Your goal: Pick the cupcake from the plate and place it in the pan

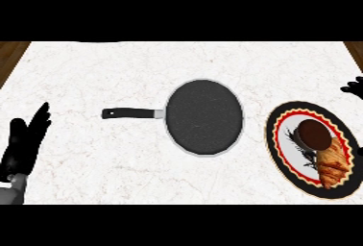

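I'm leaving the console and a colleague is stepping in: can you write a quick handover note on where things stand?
Left hand: open, resting at the view's left edge, holding nothing.
Right hand: only fingertips show at the right edge; grip cannot be told.
Cupcake: on the plate at the right, beside a croissant.
Pan: mid-counter, nothing in it, handle pointing left.
Done: nothing yet.
Left: pick up the cupcake, set it in the pan.

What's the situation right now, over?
Left hand open, resting. Right hand barely visible. Cupcake on plate beside croissant. Pan unobstructed.
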Robot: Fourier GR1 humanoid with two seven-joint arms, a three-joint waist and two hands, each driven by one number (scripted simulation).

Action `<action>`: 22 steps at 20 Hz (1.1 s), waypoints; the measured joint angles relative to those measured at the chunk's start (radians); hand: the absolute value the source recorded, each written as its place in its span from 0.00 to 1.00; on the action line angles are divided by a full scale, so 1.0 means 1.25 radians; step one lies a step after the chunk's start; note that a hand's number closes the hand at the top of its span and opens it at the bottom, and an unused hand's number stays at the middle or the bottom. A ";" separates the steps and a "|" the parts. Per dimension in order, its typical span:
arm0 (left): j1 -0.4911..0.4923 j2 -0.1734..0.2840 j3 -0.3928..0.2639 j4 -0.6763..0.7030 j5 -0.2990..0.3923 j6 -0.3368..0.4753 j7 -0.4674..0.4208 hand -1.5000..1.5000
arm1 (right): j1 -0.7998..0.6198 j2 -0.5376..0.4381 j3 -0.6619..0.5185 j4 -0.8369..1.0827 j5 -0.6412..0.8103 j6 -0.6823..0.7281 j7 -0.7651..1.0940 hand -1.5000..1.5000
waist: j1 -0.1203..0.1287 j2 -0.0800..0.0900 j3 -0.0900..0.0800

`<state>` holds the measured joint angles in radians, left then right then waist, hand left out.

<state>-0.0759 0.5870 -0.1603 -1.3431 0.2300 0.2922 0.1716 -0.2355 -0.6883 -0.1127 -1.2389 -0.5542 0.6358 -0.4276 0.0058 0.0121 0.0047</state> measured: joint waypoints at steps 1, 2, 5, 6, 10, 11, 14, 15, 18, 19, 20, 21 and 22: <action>-0.003 0.001 0.005 0.009 0.000 -0.004 0.001 0.50 | -0.009 -0.015 -0.006 0.017 0.025 0.008 -0.017 0.00 | 0.001 -0.001 0.000; -0.006 -0.002 0.005 0.011 0.000 -0.005 0.004 0.50 | -0.013 -0.040 -0.013 0.023 0.042 0.020 -0.023 0.00 | 0.001 -0.002 -0.001; -0.027 -0.005 0.007 0.029 -0.005 -0.011 0.010 0.50 | -0.050 -0.104 -0.012 0.045 0.121 0.022 -0.028 0.00 | 0.005 -0.002 -0.002; -0.032 -0.001 0.009 0.029 -0.005 -0.015 0.015 0.50 | -0.062 -0.126 -0.007 0.041 0.149 0.019 -0.026 0.00 | 0.007 -0.003 -0.002; -0.048 -0.011 0.004 0.040 -0.015 -0.013 0.019 0.50 | -0.101 -0.213 0.035 -0.001 0.271 0.014 -0.016 0.00 | 0.009 -0.004 -0.003; -0.046 -0.012 0.005 0.039 -0.015 -0.014 0.018 0.50 | -0.105 -0.229 0.051 -0.015 0.307 0.010 -0.018 0.00 | 0.011 -0.004 -0.003; -0.048 -0.017 0.004 0.045 -0.021 -0.014 0.020 0.50 | -0.134 -0.261 0.105 -0.057 0.399 0.004 0.000 0.00 | 0.014 -0.005 -0.004; -0.047 -0.020 0.001 0.045 -0.024 -0.013 0.023 0.50 | -0.142 -0.266 0.125 -0.069 0.430 0.001 0.003 0.00 | 0.015 -0.005 -0.004; -0.042 -0.016 0.012 0.056 -0.025 -0.021 0.015 0.50 | -0.152 -0.277 0.173 -0.117 0.516 -0.008 0.013 0.00 | 0.010 -0.007 -0.004; -0.037 -0.020 0.012 0.055 -0.028 -0.019 0.011 0.50 | -0.153 -0.280 0.188 -0.125 0.545 -0.010 0.009 0.00 | 0.010 -0.007 -0.004; -0.035 -0.027 0.011 0.055 -0.032 -0.015 0.008 0.50 | -0.149 -0.278 0.203 -0.136 0.575 -0.018 0.006 0.00 | 0.008 -0.008 -0.004; -0.033 -0.027 0.012 0.046 -0.033 -0.015 0.015 0.50 | -0.157 -0.277 0.215 -0.138 0.601 -0.017 0.010 0.00 | 0.009 -0.008 -0.004; -0.033 -0.027 0.016 0.045 -0.034 -0.017 0.018 0.50 | -0.157 -0.272 0.229 -0.143 0.628 -0.023 0.013 0.00 | 0.008 -0.008 -0.004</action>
<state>-0.1176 0.5536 -0.1407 -1.2871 0.1869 0.2712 0.1937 -0.4314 -1.0280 0.1736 -1.4182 0.2308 0.6075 -0.4112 0.0155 0.0020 -0.0003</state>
